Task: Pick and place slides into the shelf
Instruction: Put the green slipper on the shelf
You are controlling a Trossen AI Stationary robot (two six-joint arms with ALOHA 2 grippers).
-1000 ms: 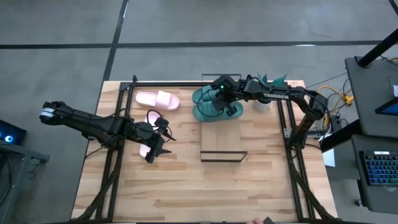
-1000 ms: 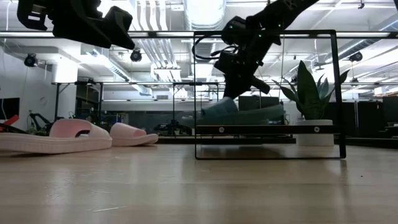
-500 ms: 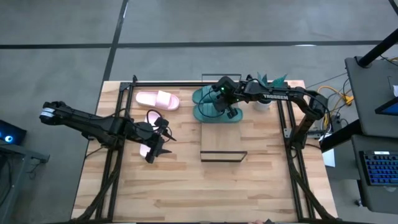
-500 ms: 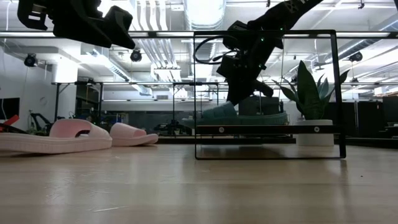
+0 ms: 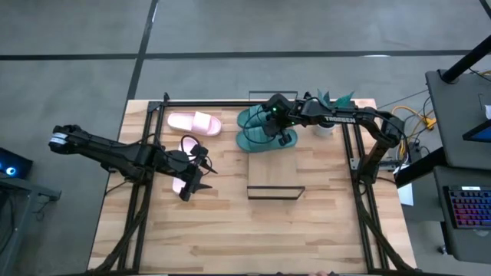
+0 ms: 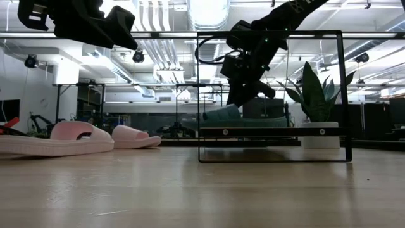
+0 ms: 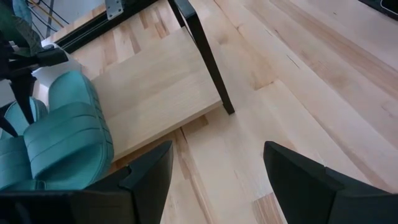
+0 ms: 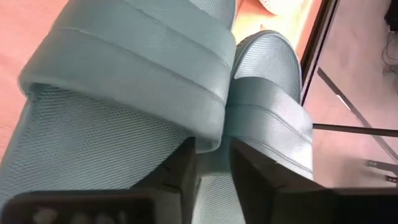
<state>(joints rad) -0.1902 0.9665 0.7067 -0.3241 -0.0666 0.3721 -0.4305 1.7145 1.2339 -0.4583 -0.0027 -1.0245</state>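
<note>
Two teal slides (image 5: 255,128) lie side by side, soles down, on the far end of the shelf (image 5: 275,172), whose plank top (image 6: 272,132) sits in a black wire frame. My right gripper (image 8: 212,165) hangs just over the nearer teal slide (image 8: 130,81), open, with its fingers on either side of the strap's edge. Two pink slides (image 6: 57,139) (image 5: 194,123) rest on the table to the left. My left gripper (image 7: 214,180) hovers open above the table at the left, over one pink slide (image 5: 181,182). My right gripper comes slanting down from the table's right side, with the lower edge of the teal slide's strap (image 8: 210,142) in the gap between its fingers. Whether the fingers (image 8: 186,171) touch the strap, I cannot tell. The slide lies flat on the shelf's plank.
A potted plant (image 6: 313,107) stands at the far right, close behind my right arm. The shelf's black frame (image 6: 338,95) rises around the plank, one leg (image 7: 205,56) near the left gripper. The plank's near half (image 7: 155,93) is bare wood.
The teal slide under my right gripper has sunk from a raised, tilted pose to lie flat on the shelf's plank beside the other teal slide. The right gripper has rolled a little above it and stayed in place.
</note>
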